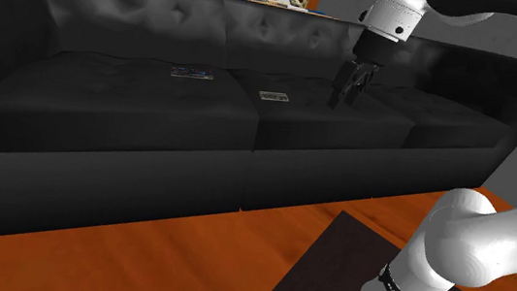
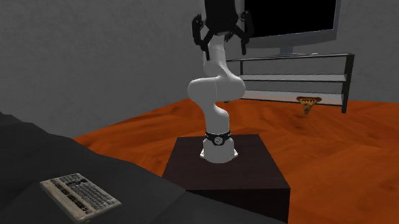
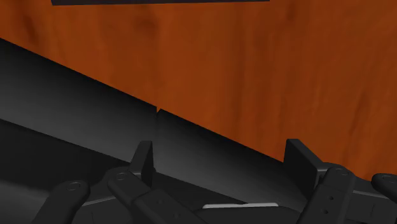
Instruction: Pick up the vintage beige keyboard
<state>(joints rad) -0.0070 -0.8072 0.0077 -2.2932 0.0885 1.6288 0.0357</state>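
Closest to the lens in the second exterior view, the black sofa [image 2: 21, 156] spreads over the lower left. In the shoulder view it runs wide, with three seat cushions. Orange-brown wood floor [image 1: 187, 259] lies in front of it. The white arm [image 2: 215, 92] rises from its dark box stand [image 2: 224, 174] on that floor and reaches out over the sofa's seat. A dark television [image 2: 292, 11] sits on a low shelf unit behind the arm. The claw [image 1: 345, 97] hangs raised above the seat. Its fingers are spread apart with nothing between them, as the wrist view also shows. The beige keyboard [image 2: 80, 197] lies flat on the seat. In the shoulder view it rests on the middle cushion, apart from the claw and to that view's left of it. A darker flat item [image 1: 192, 73] lies on the cushion at the shoulder view's left.
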